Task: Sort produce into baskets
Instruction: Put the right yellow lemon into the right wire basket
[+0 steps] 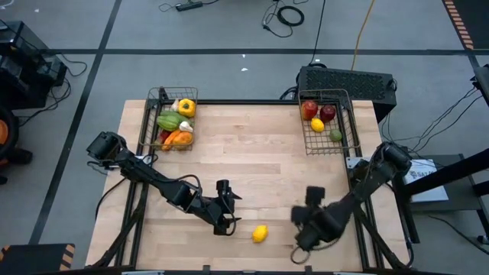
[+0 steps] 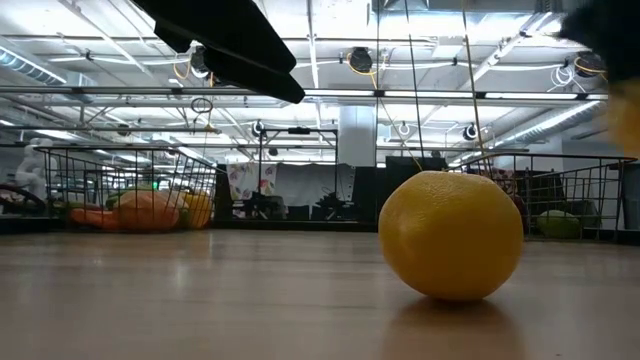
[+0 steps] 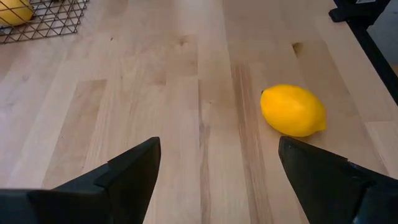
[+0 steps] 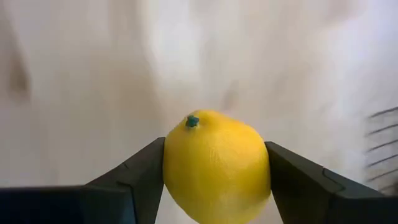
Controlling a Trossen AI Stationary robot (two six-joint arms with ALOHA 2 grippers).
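One yellow lemon (image 1: 260,233) rests on the bare wood near the front edge, also big in the low view (image 2: 450,235). My left gripper (image 3: 219,144) hovers open just left of it (image 1: 229,208), holding nothing. A second lemon (image 4: 214,165) sits between the fingers of my right gripper (image 4: 214,149), which is right of the first lemon (image 1: 307,221). At the back stand two wire baskets: the left one (image 1: 155,122) holds peppers and other vegetables, the right one (image 1: 348,122) apples, a lemon and a green fruit. My right gripper pinches the lemon by its two opposite sides (image 4: 171,168) between its two fingers. The fingers point steeply down from above. The green stem nub (image 4: 193,121) faces away from the wrist. The lemon is lifted clear of the table and shows as a yellow blur (image 2: 627,115).
Open tabletop (image 1: 260,164) lies between the two baskets and the arms. A black box (image 1: 348,80) stands behind the right basket, off the table's far edge. Metal frame rails (image 1: 137,221) run along both sides of the table.
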